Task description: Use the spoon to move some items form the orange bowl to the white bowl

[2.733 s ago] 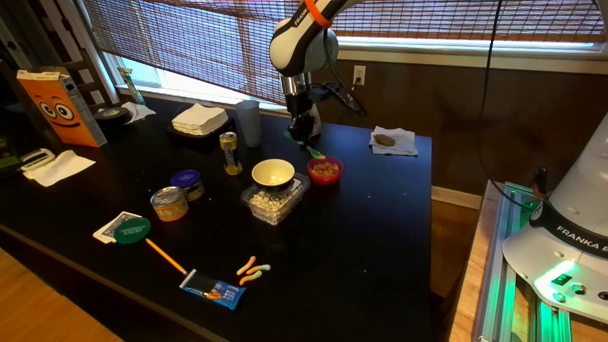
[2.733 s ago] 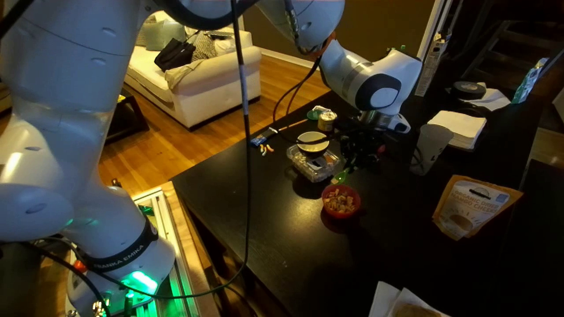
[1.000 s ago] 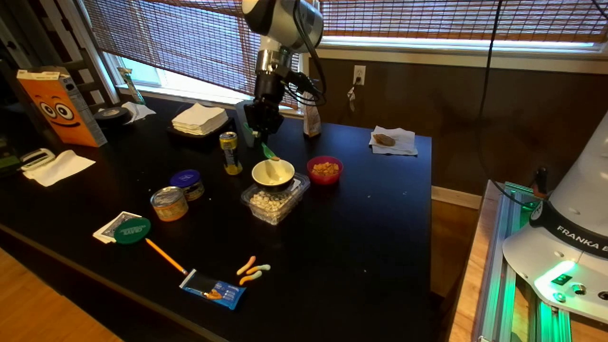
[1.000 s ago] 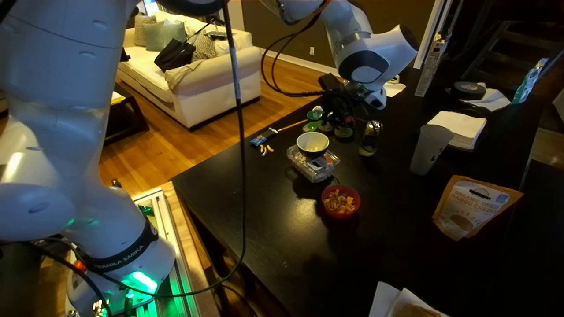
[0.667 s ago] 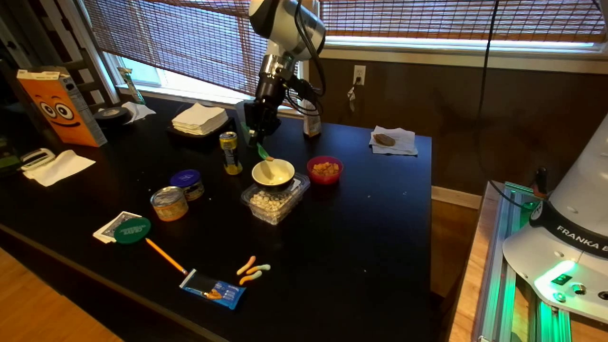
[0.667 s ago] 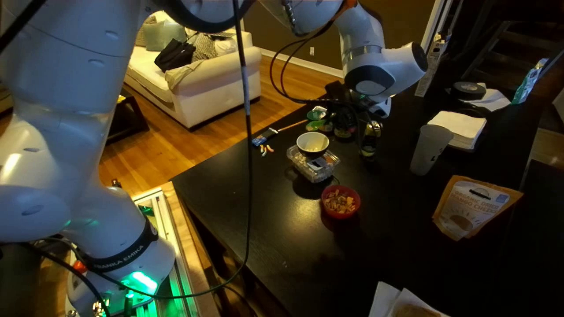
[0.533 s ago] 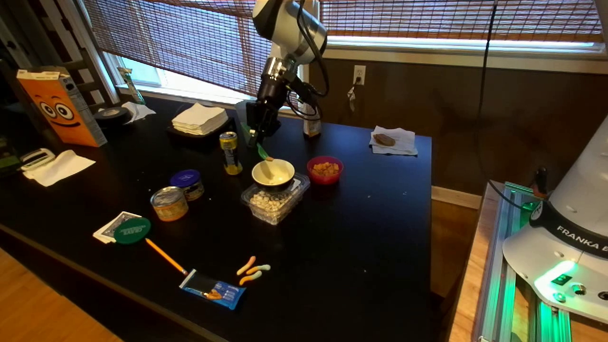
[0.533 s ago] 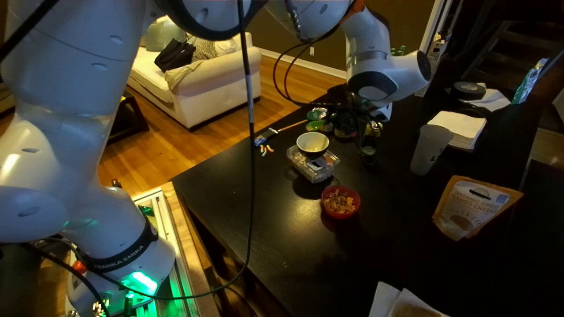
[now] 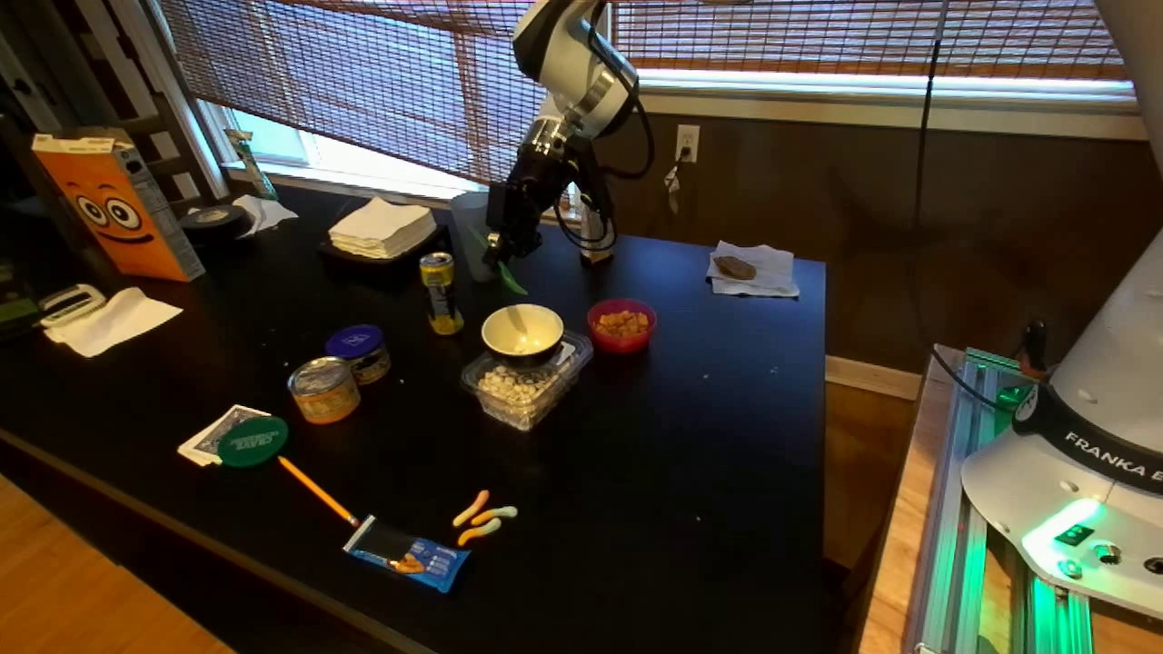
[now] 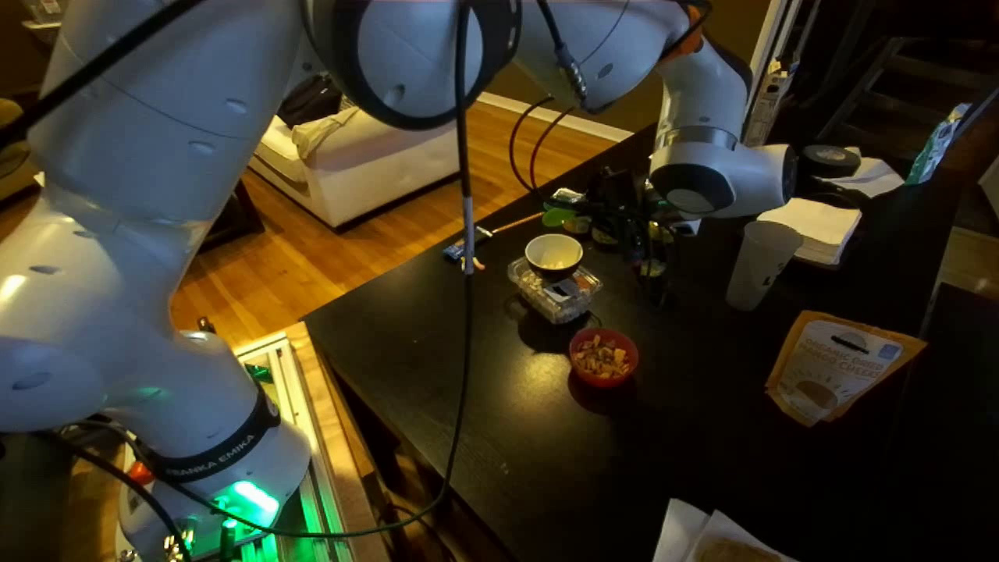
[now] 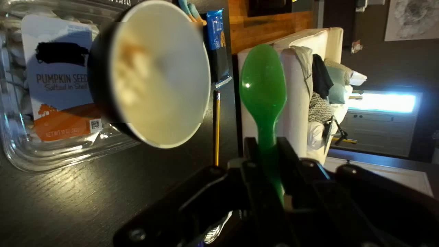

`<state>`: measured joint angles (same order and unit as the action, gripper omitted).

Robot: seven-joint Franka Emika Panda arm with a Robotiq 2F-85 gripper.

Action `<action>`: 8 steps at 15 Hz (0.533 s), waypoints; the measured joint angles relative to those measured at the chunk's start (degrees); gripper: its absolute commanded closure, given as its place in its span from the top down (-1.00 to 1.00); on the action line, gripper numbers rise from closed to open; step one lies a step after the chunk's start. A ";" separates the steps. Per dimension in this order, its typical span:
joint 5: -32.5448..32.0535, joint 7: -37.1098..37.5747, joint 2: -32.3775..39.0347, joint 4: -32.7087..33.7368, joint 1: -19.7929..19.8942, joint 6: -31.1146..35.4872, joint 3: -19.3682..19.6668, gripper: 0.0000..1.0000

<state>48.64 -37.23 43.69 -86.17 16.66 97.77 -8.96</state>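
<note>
The green spoon (image 11: 263, 82) juts out from the end effector (image 11: 267, 145) clamped on its handle; it looks unladen and sits higher than the white bowl (image 11: 181, 96), just beside it, not touching. In an exterior view the spoon (image 9: 512, 279) slants down lengthwise, tip toward that bowl's side. A fresh scoop would likely mean swinging toward the orange bowl (image 9: 621, 344), nearer the robot's base (image 9: 1081, 500).

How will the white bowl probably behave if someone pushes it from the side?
The white bowl may slide or tip, because it stands raised on the plastic box. It looks smooth and evenly round, so it is probably stiff. The food pieces inside, blurred here, could spill if it tips.
</note>
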 measured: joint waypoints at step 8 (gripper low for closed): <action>-2.29 0.77 -0.60 2.30 -3.94 7.55 5.78 -0.90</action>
<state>46.35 -36.45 43.09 -83.87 12.72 105.33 -3.18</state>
